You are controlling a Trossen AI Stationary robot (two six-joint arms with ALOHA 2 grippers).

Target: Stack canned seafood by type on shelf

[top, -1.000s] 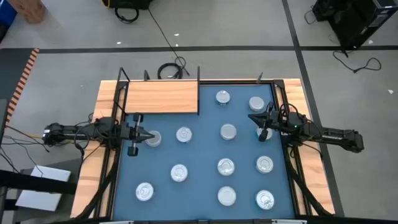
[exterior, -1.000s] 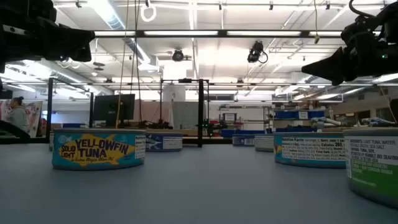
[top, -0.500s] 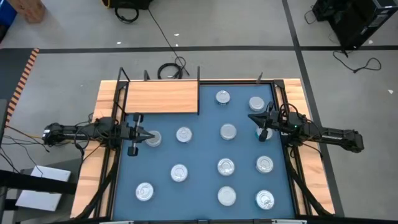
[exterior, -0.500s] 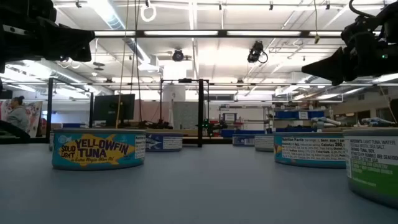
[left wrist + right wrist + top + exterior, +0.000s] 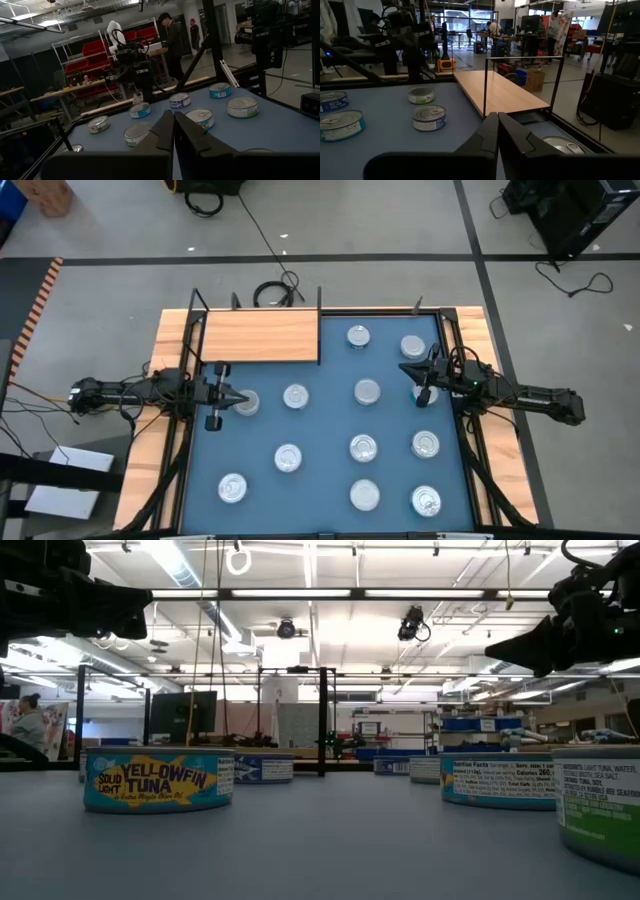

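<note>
Tins (image 5: 366,392) scattered on blue mat (image 5: 320,430), wooden shelf (image 5: 260,337) bare, both tools closed, seemingly workshop behind

light was bright and even from ceiling strip lamps (image 5: 300,592); shadows were faint, tin lids (image 5: 365,445) glared, near tins blurred.

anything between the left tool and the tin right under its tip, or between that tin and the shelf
Nothing visible. The left tool, shut, hovers over the nearest tin, and only bare blue mat lies between that tin and the empty shelf.
</note>
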